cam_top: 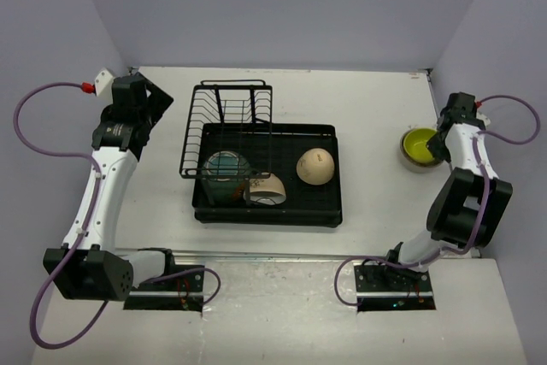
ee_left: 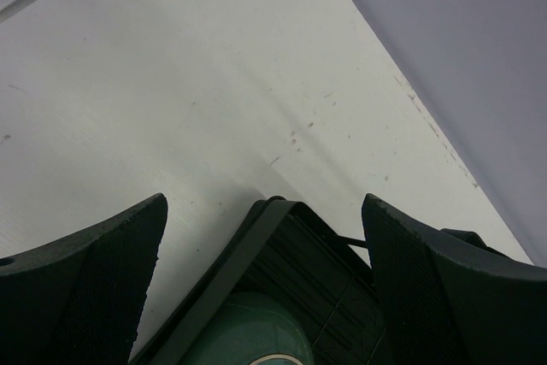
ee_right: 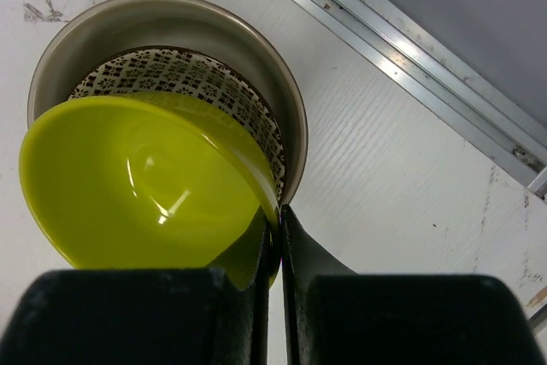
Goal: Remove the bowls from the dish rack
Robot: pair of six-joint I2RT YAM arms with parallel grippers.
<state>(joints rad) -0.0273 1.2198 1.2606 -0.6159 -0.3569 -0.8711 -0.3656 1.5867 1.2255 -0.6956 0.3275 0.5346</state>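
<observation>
Bowls lay in the dish rack point(cam_top: 318, 204): a teal bowl point(cam_top: 226, 173), a banded cream bowl point(cam_top: 267, 189) on its side beside it, and a smooth cream bowl point(cam_top: 314, 166) overturned. Well to the right, the right gripper point(ee_right: 275, 245) pinched the rim of a tilted yellow-green bowl point(ee_right: 145, 185), nested over a patterned bowl point(ee_right: 197, 79) in a beige bowl point(ee_right: 171, 19). The left gripper point(ee_left: 263, 207) hung spread near the dish rack's corner.

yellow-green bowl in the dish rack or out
Out: the yellow-green bowl sits tilted on stacked bowls right of the dish rack, the right gripper shut on its rim.

6 bowls point(cam_top: 314, 166); 1 dish rack point(cam_top: 308, 203); 2 robot arms point(cam_top: 102, 185).
</observation>
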